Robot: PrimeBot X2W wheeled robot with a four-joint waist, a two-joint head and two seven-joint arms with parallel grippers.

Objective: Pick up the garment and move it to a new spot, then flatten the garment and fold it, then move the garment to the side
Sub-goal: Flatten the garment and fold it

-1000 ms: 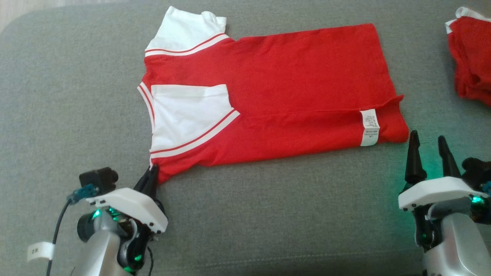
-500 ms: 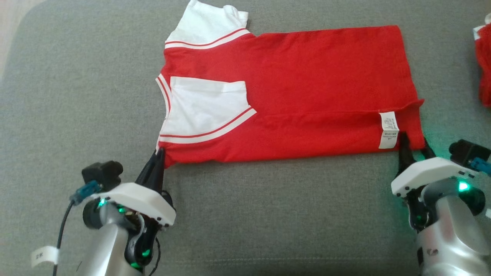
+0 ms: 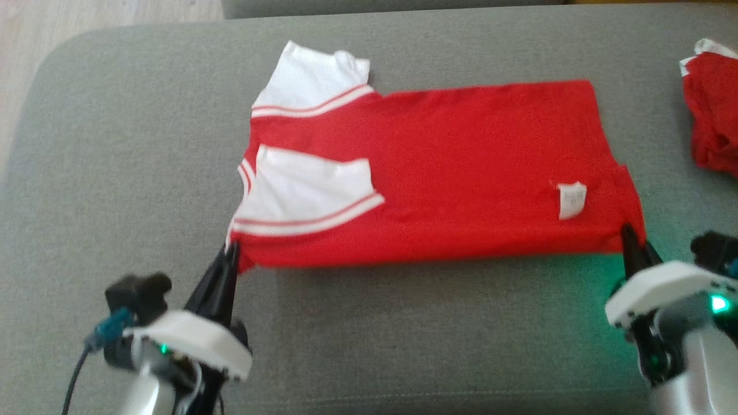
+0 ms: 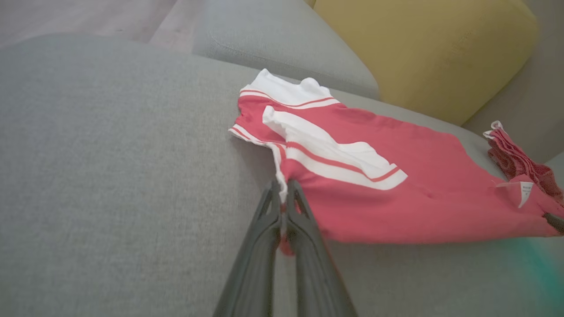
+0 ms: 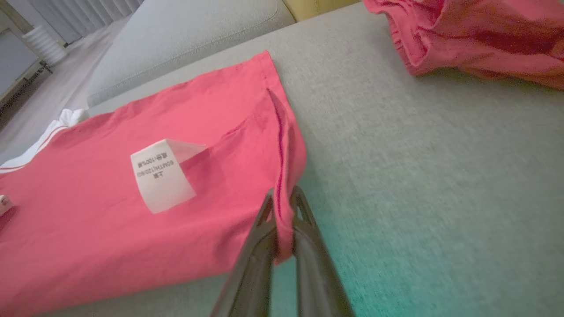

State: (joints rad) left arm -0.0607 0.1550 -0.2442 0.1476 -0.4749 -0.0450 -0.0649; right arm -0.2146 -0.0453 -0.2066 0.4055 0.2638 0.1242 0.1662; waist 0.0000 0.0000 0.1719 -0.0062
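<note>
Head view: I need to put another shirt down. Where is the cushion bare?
Bare: the wide strip of grey cushion left of the red shirt, and the near band between left tool and right tool. Crowded: the right end, between shirt and the red pile.

The garment is done in red, white sleeves edged with thin red stripes. The couch is upholstered in plain grey.

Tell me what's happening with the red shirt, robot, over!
Left end effector shut on red shirt, collar-side corner. Right end effector shut on hem corner. Near edge lifted off grey cushion. Other red garment off right, clear.
</note>
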